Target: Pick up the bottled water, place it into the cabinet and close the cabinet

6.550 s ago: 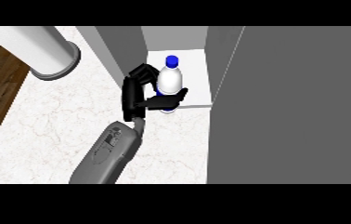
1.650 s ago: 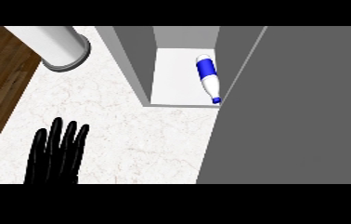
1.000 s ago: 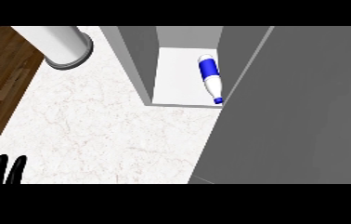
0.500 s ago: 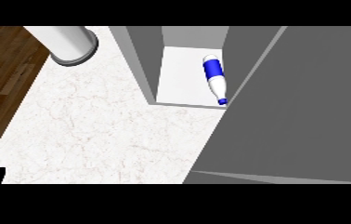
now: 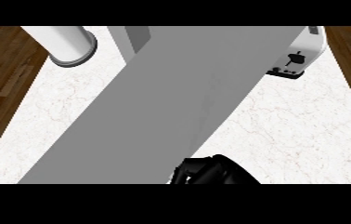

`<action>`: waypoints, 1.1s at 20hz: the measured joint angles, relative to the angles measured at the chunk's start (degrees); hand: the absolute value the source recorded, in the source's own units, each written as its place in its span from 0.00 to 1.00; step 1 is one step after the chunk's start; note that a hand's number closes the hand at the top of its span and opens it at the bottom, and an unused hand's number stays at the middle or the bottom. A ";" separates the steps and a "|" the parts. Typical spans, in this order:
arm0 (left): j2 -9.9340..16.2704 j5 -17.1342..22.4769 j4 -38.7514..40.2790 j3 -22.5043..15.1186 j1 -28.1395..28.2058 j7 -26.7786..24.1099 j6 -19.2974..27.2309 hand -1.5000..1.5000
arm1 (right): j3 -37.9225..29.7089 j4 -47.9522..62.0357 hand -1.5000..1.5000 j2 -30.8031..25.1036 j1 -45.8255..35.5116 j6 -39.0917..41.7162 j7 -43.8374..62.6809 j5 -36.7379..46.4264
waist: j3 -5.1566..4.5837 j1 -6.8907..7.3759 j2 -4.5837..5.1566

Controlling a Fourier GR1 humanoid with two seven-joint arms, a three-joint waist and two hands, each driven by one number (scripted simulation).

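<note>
The bottled water does not show in the head view; the task puts it inside the cabinet, and if it lies there it is hidden behind the cabinet door [image 5: 171,102], so I cannot tell its place or which way its long axis runs. That door is what matters now: a broad, plain grey panel running as a slanted band from the upper right of the view down to the lower left, covering the middle of the scene and the cabinet's opening. At its upper left end a bit of the cabinet's grey wall [image 5: 137,36] peeks out. The door's lower right edge runs down to the right hand [image 5: 212,171], a black hand at the bottom edge of the view, just right of centre, lying right against that edge; its fingers look curled, though whether they press on the door or merely lie beside it cannot be told. The left hand is not to be seen at all, so the right hand is the one nearer the door. By my reckoning the closing step is in hand, and the door has to travel away from the right hand, toward the cabinet's body at the upper left. On the white marble tabletop [image 5: 281,121] a white cylindrical canister [image 5: 65,44] stands at upper left, and a white toaster [image 5: 298,56] at upper right, apart from the door.
</note>
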 measured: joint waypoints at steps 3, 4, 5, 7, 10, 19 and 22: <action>-0.24 2.26 -0.03 2.81 2.42 -0.26 -3.11 0.00 | -2.34 4.69 1.00 0.25 -8.18 -3.54 2.00 -5.00 | -0.02 -0.31 -0.03; -0.23 3.16 0.40 4.02 3.17 -0.45 -4.41 0.00 | -3.46 6.04 1.00 0.36 -10.64 -4.57 2.39 -6.84 | -0.02 -0.38 -0.07; -0.45 3.62 0.91 4.81 3.24 -0.53 -5.07 0.00 | -4.54 7.59 1.00 0.55 -12.74 -5.27 1.78 -8.50 | -0.03 -0.59 -0.11; -0.31 5.58 1.29 7.39 4.47 -0.53 -7.13 0.00 | -7.88 10.81 1.00 0.75 -17.11 -5.66 1.31 -12.03 | 0.00 -0.73 -0.18; -1.10 6.99 1.71 9.27 5.45 0.01 -9.05 0.00 | -13.09 16.77 1.00 0.87 -23.80 -4.79 1.10 -16.06 | 0.03 -1.13 -0.21; -3.51 10.31 2.42 14.83 7.06 2.42 -13.53 0.00 | -23.76 35.27 1.00 -0.92 -36.29 5.86 -1.55 -22.75 | 0.08 -1.77 -0.56; -3.40 12.01 2.32 16.61 6.77 3.82 -14.17 0.00 | -24.15 38.40 1.00 -0.99 -37.93 8.66 -2.46 -22.73 | 0.51 -2.28 -1.10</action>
